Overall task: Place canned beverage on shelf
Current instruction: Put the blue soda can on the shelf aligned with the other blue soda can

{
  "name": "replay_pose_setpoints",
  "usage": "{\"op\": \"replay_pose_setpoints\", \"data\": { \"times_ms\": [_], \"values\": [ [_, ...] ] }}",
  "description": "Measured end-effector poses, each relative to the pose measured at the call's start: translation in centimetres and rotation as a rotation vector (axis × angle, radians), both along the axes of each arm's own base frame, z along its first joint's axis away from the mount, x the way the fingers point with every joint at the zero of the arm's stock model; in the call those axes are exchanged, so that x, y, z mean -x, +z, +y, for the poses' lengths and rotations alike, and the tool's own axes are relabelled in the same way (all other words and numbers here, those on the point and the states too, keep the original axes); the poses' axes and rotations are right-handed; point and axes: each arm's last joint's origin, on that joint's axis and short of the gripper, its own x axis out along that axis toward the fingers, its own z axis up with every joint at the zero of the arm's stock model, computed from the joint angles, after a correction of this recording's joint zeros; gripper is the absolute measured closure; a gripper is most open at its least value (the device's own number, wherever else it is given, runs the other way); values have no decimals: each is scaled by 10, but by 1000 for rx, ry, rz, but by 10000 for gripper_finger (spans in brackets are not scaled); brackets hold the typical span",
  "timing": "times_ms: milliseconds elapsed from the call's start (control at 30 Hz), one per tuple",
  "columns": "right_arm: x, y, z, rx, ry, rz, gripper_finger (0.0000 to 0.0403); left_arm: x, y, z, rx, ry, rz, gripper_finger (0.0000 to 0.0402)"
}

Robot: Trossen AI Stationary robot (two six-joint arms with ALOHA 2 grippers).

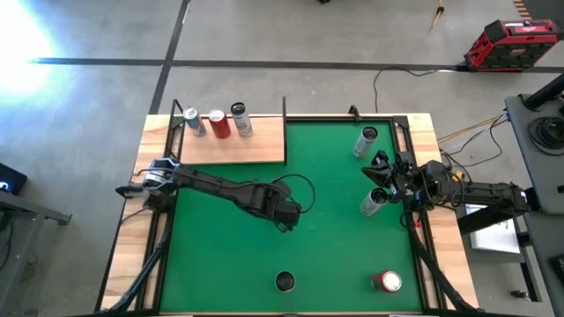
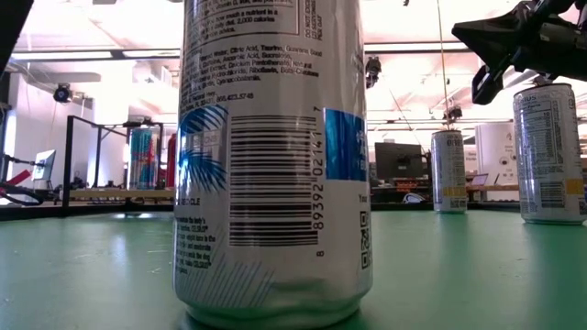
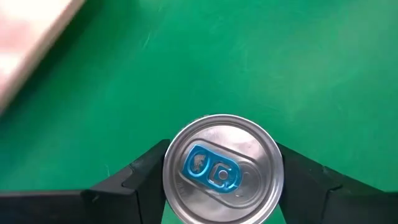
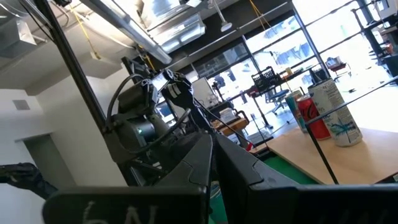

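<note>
The shelf, a light-wood board with black rods, lies at the table's far left on the green mat. Three cans stand upright on it; they also show in the right wrist view. My left gripper hangs over the mat's middle, pointing steeply down, shut on a silver can with a blue tab. In the high view the gripper hides that can. My right gripper waits shut at the table's right side, above the mat and touching nothing. My left gripper pinches the silver can between its two fingers. One finger is on each side of the can's wall, just below the top rim. The fingers come from above, slanting down. The can is upright; whether its base is on the mat is hidden.
Two silver cans stand on the mat near my right gripper. A dark-topped can and a red can stand by the near edge. The dark-topped can fills the low view.
</note>
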Motion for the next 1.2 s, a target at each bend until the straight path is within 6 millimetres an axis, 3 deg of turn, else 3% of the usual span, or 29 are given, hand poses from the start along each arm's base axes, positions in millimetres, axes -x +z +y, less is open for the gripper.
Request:
{"op": "replay_pose_setpoints", "data": {
  "times_ms": [533, 967, 1200],
  "values": [
    [0, 0, 0, 0, 0, 0, 390, -4, 18, -2, -180, -945, 120, 185],
    [0, 0, 0, 0, 0, 0, 390, -21, 25, -3, -253, -1470, -42, 185],
    [0, 0, 0, 0, 0, 0, 390, -20, 22, 12, -120, -1544, -76, 174]
  ]
}}
